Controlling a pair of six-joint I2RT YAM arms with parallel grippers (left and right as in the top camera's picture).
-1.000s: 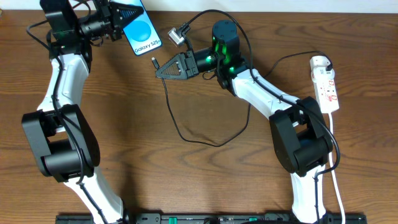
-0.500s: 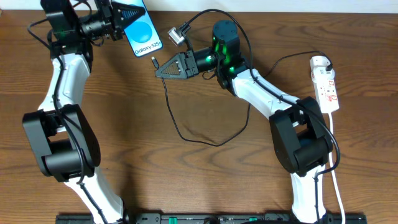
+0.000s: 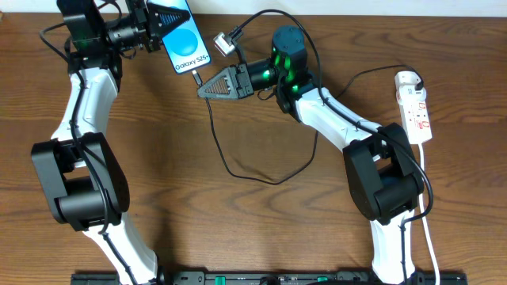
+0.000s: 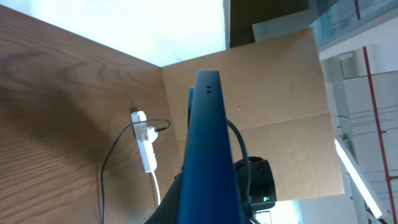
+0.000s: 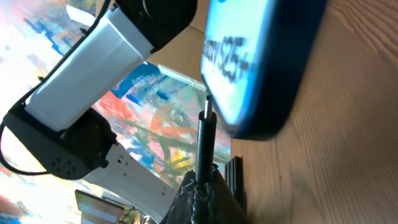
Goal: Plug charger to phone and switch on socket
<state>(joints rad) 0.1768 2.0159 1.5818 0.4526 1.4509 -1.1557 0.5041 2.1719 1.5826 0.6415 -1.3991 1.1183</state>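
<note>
Now phone (image 3: 190, 47) nearer charger plug (image 5: 203, 146).

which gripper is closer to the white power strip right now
Right. The right gripper sits mid-table holding the charger plug, well left of the power strip; the left gripper is even farther, left of centre at the back edge, gripping the phone.

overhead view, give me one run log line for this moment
left gripper: holds blue-screen smartphone | right gripper: holds thin black charger cable, plug tip at phone's bottom edge | white power strip: untouched
</note>
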